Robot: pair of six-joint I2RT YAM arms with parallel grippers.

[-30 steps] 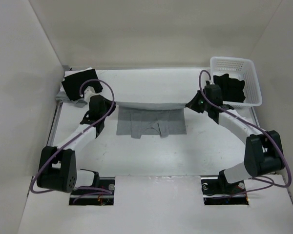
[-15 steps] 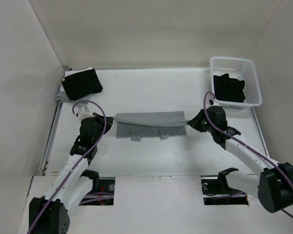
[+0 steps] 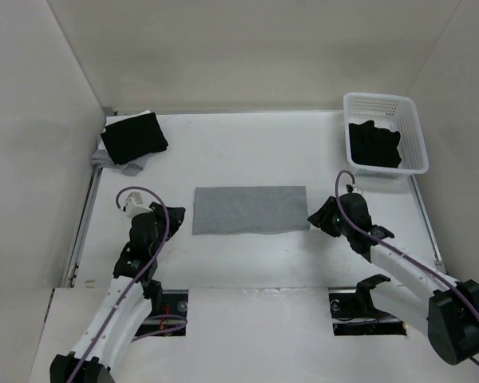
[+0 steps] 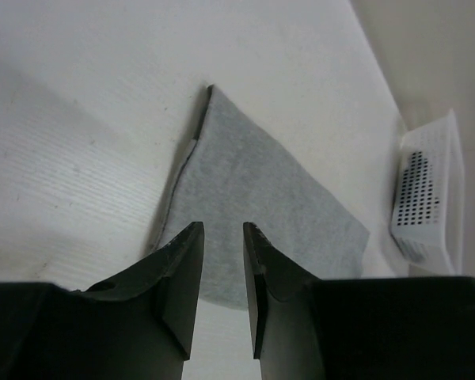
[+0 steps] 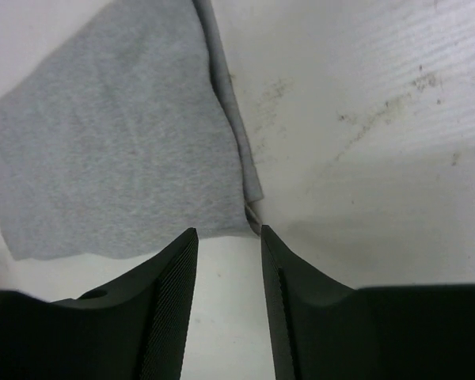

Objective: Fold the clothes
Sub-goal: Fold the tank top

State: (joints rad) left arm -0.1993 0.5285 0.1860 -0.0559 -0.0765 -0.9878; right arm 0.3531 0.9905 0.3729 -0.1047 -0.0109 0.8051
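Top view: the grey shirt [image 3: 249, 210], folded into a flat rectangle, lies mid-worktop [image 3: 247, 152] between the left fingers [image 3: 176, 214] and the right fingers [image 3: 313, 217], each just beside one end, while black clothes [image 3: 374, 144] fill the basket [image 3: 383, 100] far right and another black garment [image 3: 133, 137] lies far left. Left wrist view: the fingers stand slightly parted, gripping nothing, with the shirt [image 4: 261, 190] beyond them. Right wrist view: the fingers stand wider apart, empty, at the shirt's [image 5: 111, 142] near right corner.
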